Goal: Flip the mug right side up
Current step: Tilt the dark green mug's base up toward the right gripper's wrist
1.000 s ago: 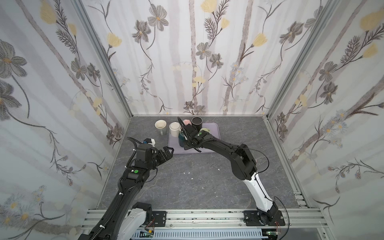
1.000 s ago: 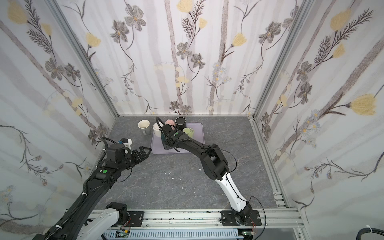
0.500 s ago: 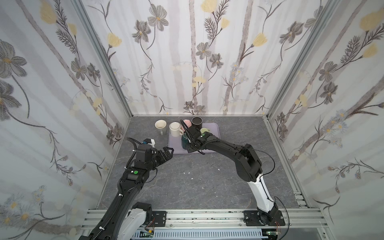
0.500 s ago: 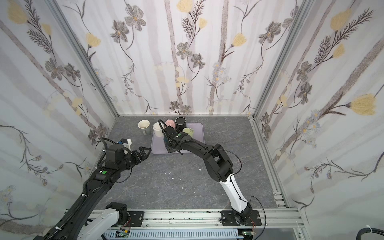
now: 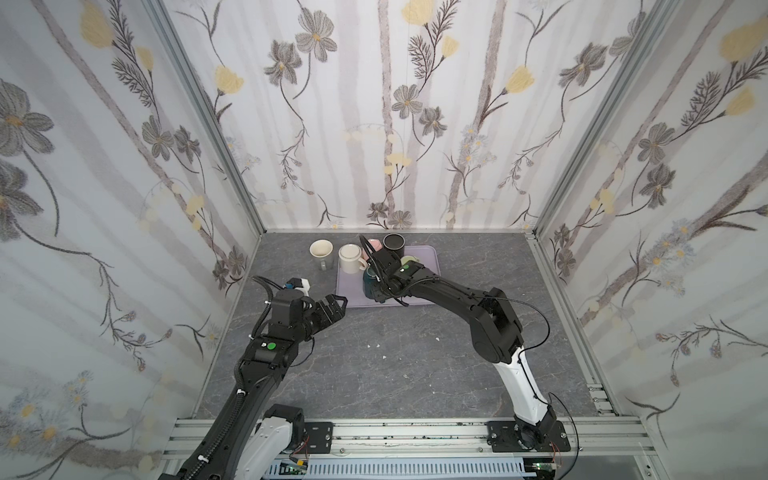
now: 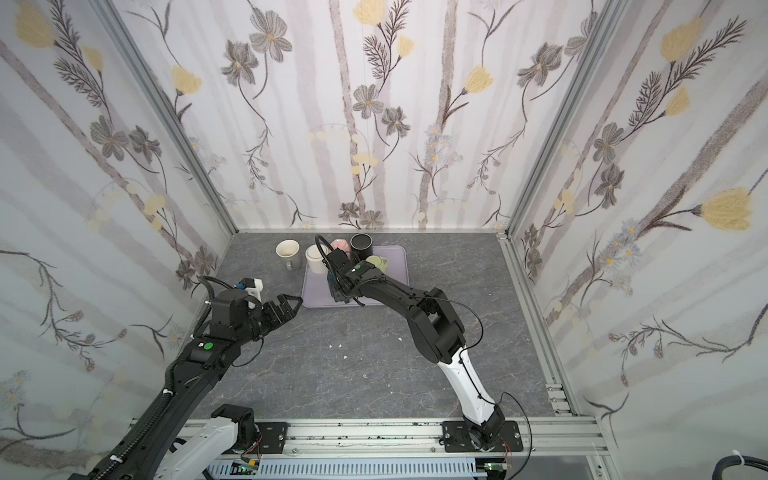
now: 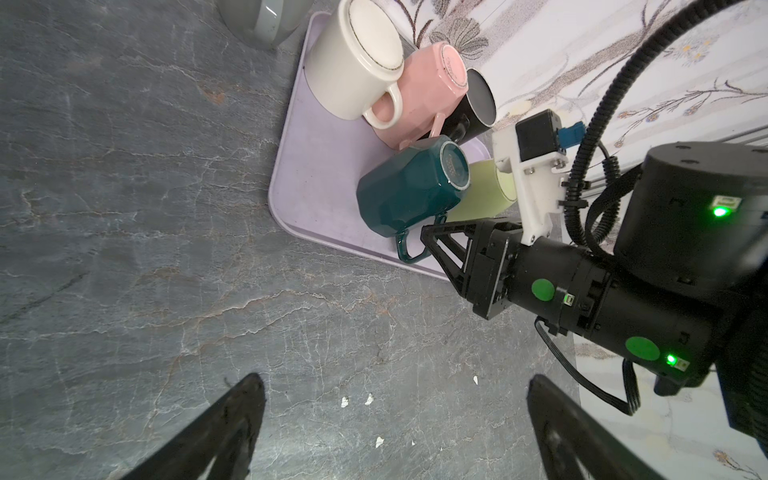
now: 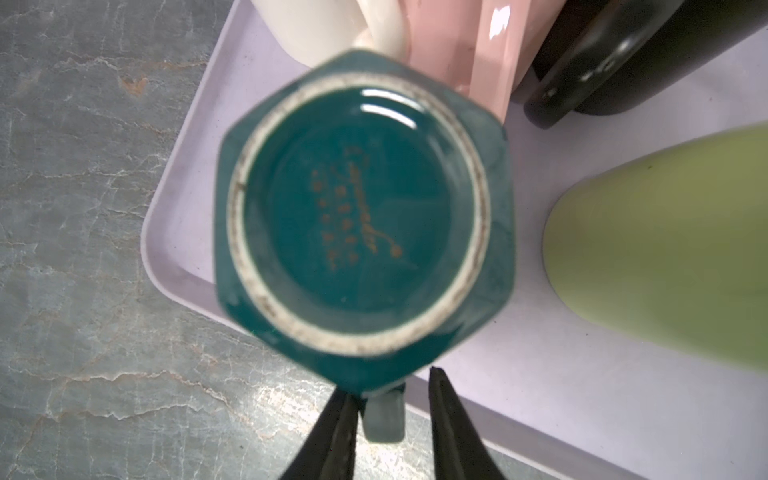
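A dark teal mug [image 8: 361, 216] stands mouth down near the front left corner of the lavender tray [image 8: 519, 395], base up, also seen in the left wrist view [image 7: 407, 195] and in a top view [image 5: 369, 282]. Its handle [image 8: 384, 415] sticks out over the tray's edge. My right gripper [image 8: 390, 380] straddles that handle, open a little: one finger touches it, the other stands off with a gap. In both top views the right gripper [image 5: 376, 291] [image 6: 338, 291] hides most of the mug. My left gripper [image 7: 395, 380] [image 5: 338, 301] is wide open and empty over the table, left of the tray.
On the tray [image 5: 424, 257] are a white mug [image 5: 351, 257], a pink mug [image 5: 375, 245], a black mug [image 5: 394, 243] and a light green mug [image 5: 409, 262], crowded around the teal one. A grey mug [image 5: 321, 251] stands on the table left of the tray. Small white crumbs [image 5: 376, 345] lie mid-table.
The right gripper's jaws have parted slightly around the teal mug's handle, and that arm's elbow has shifted a little to the right. The left arm has not moved.
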### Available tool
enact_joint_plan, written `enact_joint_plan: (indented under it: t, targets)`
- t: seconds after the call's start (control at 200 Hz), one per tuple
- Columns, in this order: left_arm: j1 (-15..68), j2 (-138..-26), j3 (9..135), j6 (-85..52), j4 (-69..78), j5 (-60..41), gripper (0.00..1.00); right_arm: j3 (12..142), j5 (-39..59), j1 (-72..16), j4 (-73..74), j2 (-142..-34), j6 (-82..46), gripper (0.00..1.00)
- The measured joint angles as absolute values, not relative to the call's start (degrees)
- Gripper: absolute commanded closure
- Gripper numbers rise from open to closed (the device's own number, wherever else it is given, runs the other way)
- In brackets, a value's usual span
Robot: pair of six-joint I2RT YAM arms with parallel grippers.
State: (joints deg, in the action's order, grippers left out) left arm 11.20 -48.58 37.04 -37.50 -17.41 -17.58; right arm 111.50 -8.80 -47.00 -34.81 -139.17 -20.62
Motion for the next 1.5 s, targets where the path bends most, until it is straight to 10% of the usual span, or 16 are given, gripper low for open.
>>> enact_joint_plan:
  t: [1.499]
  targets:
    - [11.2, -49.4, 36.4, -37.7, -17.4, -17.1, 0.00, 116.2, -11.1, -46.9, -38.4, -143.7, -19.4, 0.84]
